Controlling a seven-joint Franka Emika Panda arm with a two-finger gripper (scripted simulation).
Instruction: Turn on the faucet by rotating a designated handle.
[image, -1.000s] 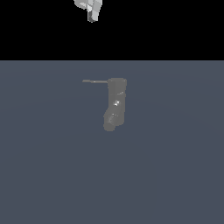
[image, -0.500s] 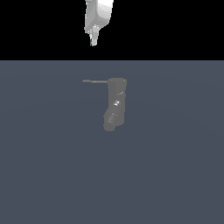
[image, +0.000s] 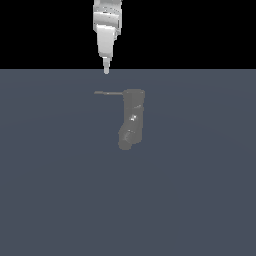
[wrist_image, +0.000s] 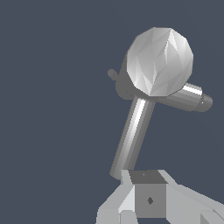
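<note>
The faucet (image: 132, 117) is a dull-grey upright cylinder on the blue-grey floor, with a short angled spout stub at its lower end. The handle (image: 107, 93) is a thin dark rod sticking out from its top toward the exterior view's left. My gripper (image: 106, 69) hangs point-down above the handle's outer end, apart from it, fingers together and empty. In the wrist view the faucet's round top (wrist_image: 159, 61) is seen from above. The handle (wrist_image: 131, 138) runs from it toward my fingertips (wrist_image: 148, 183).
The blue-grey floor (image: 200, 200) spreads flat around the faucet. Nothing else stands on it.
My gripper has come down from the top edge of the exterior view to just above the handle's outer end. The faucet and handle have not moved.
</note>
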